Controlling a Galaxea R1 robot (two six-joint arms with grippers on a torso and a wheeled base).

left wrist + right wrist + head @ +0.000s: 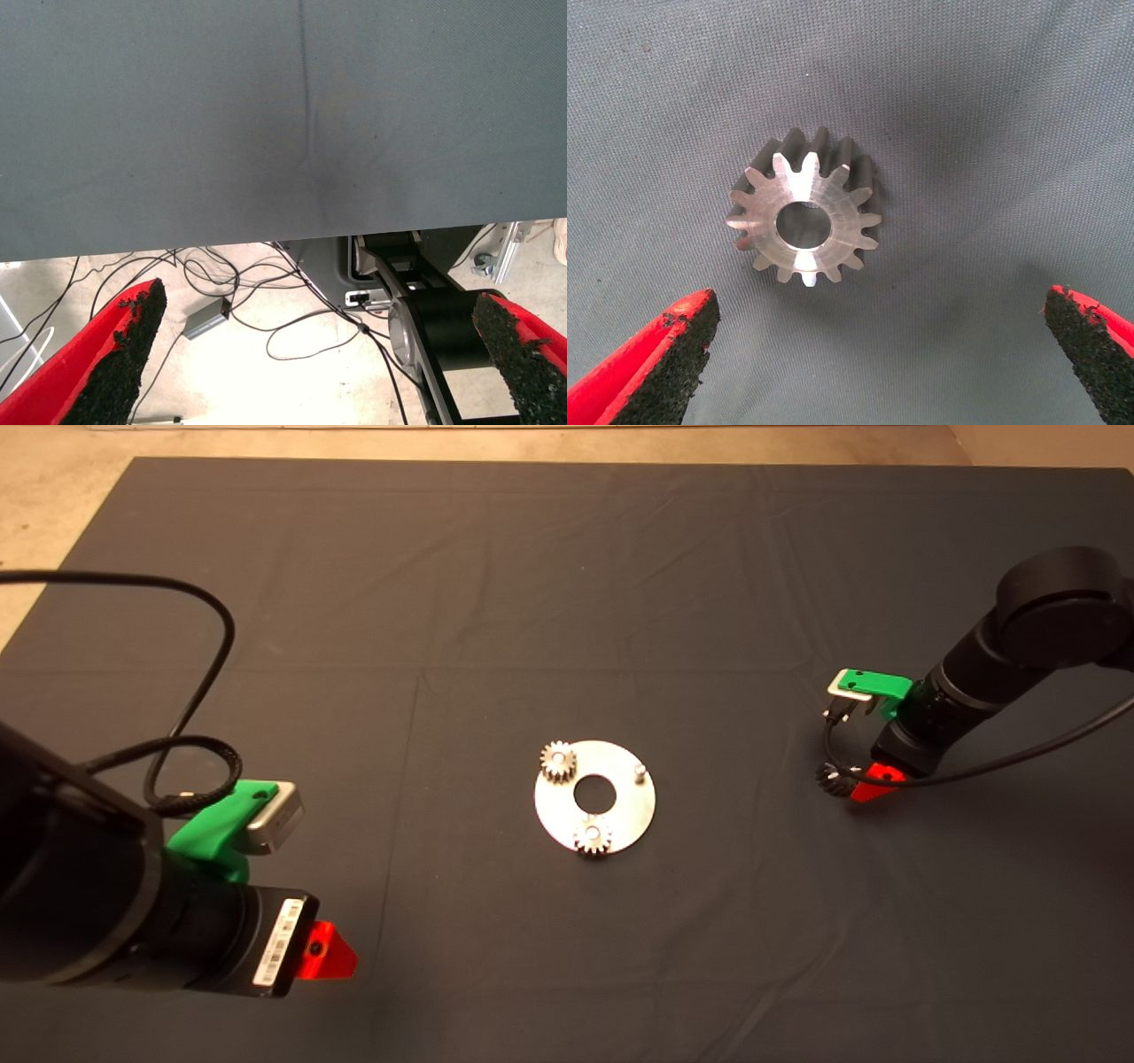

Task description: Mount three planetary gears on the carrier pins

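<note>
Third gear [804, 218] lies flat, bore upward, just beyond the right gripper's [877, 354] spread fingers; left gripper [319, 363] spread, idle.

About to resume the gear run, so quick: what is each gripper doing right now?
Left gripper: open, holding nothing, at the mat's near left edge.
Right gripper: open, holding nothing, poised above the third gear lying flat on the mat.

Black arms [1019, 655], green claw [310, 950] mounts, red fingers [97, 363], black looping cables [190, 717].
</note>
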